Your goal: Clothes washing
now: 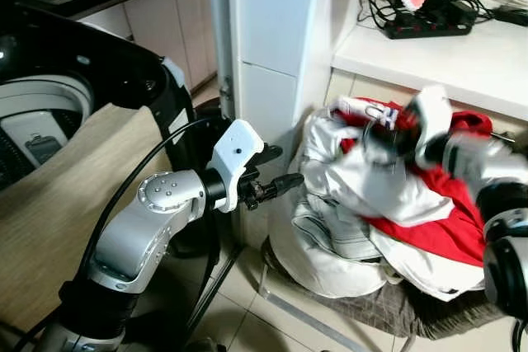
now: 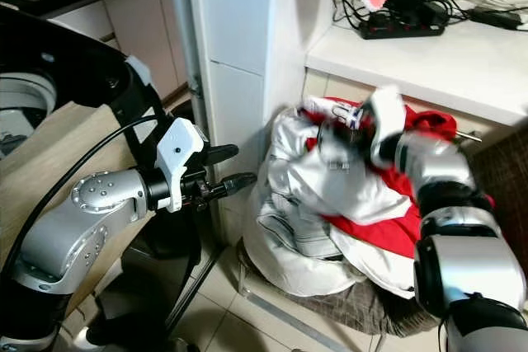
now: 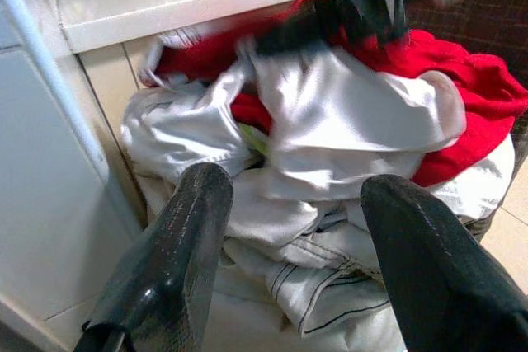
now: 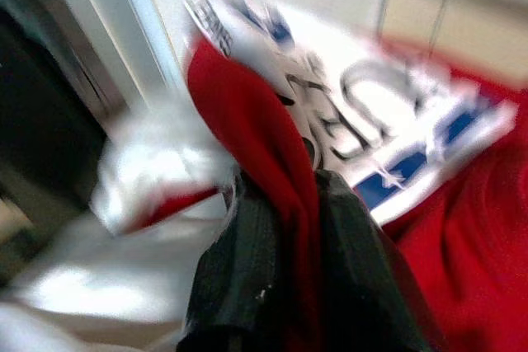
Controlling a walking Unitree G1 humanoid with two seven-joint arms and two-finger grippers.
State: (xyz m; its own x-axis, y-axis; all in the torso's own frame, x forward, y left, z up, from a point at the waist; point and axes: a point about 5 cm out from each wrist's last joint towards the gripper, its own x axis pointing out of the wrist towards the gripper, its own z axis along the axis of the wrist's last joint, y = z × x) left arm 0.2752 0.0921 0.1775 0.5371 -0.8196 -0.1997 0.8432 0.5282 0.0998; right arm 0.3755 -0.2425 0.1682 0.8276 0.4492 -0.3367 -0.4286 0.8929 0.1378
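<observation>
Evidently the step in hand is picking a garment out of the laundry pile to carry it to the washing machine. The pile of white and red clothes sits heaped on a low seat on the tiled floor, just beside a white pillar and under a white bench that carries a power strip. The right end effector is at the top of the pile, its fingers pressed together on a fold of the red garment, with white printed cloth just behind; the head views show it blurred there, so I judge it to be in motion. The left end effector hovers near the pile's side facing the pillar, fingers apart and holding nothing, pointed at the white clothes. The washing machine stands at the robot's left with its top open and a beige cloth draped over its front edge.

Next, I judge, the right arm must lift the red garment free of the tangled white pieces, which may drag along, then swing it across to the open drum.
</observation>
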